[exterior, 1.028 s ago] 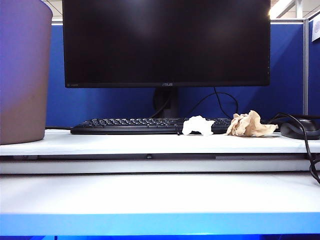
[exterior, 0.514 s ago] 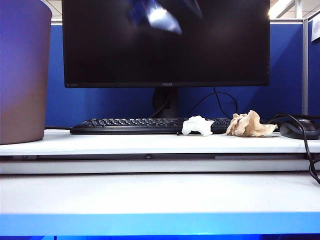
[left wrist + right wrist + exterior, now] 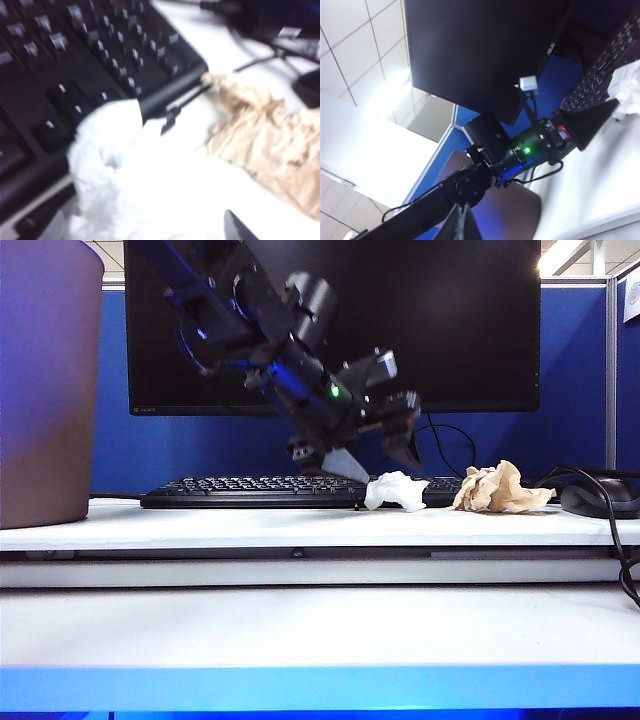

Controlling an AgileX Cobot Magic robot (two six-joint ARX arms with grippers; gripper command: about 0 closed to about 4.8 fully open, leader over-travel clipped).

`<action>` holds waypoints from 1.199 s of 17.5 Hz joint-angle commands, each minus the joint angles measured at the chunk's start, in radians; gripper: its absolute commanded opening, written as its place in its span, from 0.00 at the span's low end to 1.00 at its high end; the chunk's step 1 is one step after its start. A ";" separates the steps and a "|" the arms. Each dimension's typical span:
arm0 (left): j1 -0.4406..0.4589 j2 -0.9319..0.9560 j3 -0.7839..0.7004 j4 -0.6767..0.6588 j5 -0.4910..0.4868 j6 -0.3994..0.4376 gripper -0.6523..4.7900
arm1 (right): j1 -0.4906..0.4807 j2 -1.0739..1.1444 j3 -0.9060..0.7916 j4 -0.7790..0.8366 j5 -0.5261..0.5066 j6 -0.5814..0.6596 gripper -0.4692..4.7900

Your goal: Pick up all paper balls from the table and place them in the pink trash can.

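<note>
Left gripper (image 3: 378, 465) spread over white paper ball (image 3: 396, 490); right gripper (image 3: 461, 223) seen only by own wrist camera.

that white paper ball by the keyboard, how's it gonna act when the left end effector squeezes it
The white paper ball looks loosely crumpled with open folds, so it will probably crush inward rather than resist. It seems very light and may skid along the table if nudged. The left end effector, open just above it, should close fully; its ragged shape makes rolling unlikely.
</note>
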 commanded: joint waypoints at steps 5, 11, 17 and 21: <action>0.000 0.025 0.005 0.091 -0.001 -0.003 0.85 | 0.000 -0.002 0.004 -0.127 0.035 -0.064 0.08; 0.000 0.031 0.005 0.129 0.005 -0.002 0.50 | 0.000 -0.002 0.004 -0.254 0.089 -0.087 0.08; -0.004 0.062 0.005 0.143 0.034 -0.002 0.59 | 0.000 -0.002 0.004 -0.253 0.095 -0.089 0.08; -0.016 0.093 0.005 0.140 0.034 -0.002 0.65 | 0.000 -0.002 0.004 -0.249 0.095 -0.089 0.08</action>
